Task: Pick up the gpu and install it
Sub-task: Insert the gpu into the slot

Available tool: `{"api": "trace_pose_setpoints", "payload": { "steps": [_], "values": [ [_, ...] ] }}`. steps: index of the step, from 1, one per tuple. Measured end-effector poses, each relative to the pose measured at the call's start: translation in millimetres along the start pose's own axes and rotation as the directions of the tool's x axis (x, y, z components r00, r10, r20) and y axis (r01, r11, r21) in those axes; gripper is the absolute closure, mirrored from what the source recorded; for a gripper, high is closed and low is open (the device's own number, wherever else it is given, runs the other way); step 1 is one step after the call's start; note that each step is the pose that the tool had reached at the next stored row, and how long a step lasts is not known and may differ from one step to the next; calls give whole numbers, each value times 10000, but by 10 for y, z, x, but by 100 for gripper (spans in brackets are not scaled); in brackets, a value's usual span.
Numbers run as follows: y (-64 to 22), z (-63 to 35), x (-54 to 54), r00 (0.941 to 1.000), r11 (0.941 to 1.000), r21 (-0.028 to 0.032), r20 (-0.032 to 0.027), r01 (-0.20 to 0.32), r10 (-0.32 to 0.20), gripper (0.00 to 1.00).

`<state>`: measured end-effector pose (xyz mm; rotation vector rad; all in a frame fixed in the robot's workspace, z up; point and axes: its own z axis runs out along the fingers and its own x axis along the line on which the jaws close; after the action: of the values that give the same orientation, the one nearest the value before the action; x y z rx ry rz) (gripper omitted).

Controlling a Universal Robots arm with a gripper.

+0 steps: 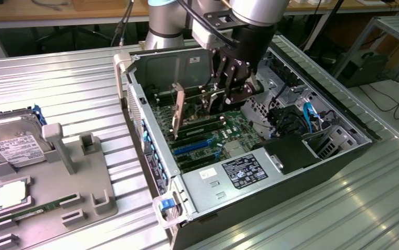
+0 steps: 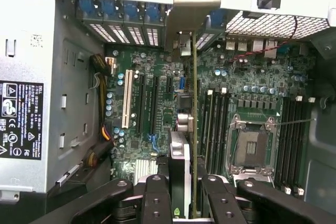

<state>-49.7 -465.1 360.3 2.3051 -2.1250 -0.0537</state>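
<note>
The arm (image 1: 255,15) drops steeply from above into the open computer case (image 1: 163,67), wrist aimed at the motherboard (image 2: 157,72). The claw (image 1: 231,99) (image 2: 190,205) is clamped on the gpu (image 1: 180,112) (image 2: 195,129), its fingers (image 2: 157,198) pressed to both faces. The card stands on edge inside the case, over the motherboard's slots, one end at the case's rear wall.
</note>
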Motion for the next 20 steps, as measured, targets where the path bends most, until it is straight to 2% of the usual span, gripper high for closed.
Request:
{"api": "trace_pose_setpoints", "payload": {
  "steps": [11,17,20],
  "values": [
    [-8,113,2,10000,10000,-25,3,29,-29,72],
    [-8,206,-5,9992,9992,-22,16,-391,391,72],
    [-6,240,-9,9990,9990,-98,-4,-447,447,72]
  ]
}}
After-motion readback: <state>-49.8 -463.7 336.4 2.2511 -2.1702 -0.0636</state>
